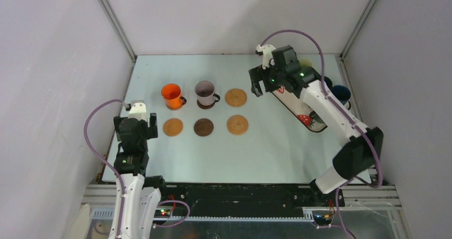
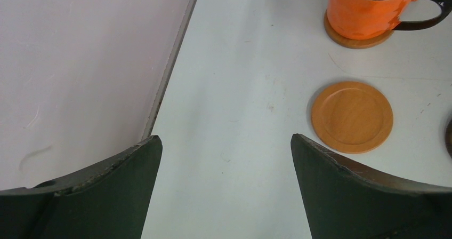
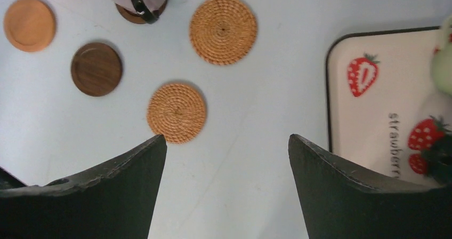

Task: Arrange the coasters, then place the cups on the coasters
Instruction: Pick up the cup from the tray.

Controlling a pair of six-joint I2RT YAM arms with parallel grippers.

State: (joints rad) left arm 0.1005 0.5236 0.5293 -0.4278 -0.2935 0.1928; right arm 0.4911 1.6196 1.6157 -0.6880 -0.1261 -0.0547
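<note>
We are seeing the left gripper (image 2: 226, 143) and right gripper (image 3: 226, 140) holding jaws spread, gripping nothing. The orange cup (image 1: 171, 96) and mauve cup (image 1: 205, 92) are sitting on coasters (image 2: 354, 40); four more are lying bare. The right arm (image 1: 330, 108) is hiding most of the tray (image 3: 357, 127) and its cups (image 1: 341, 94).

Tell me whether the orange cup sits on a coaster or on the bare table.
On a coaster: the orange cup stands upright with a tan coaster showing under its base.
</note>
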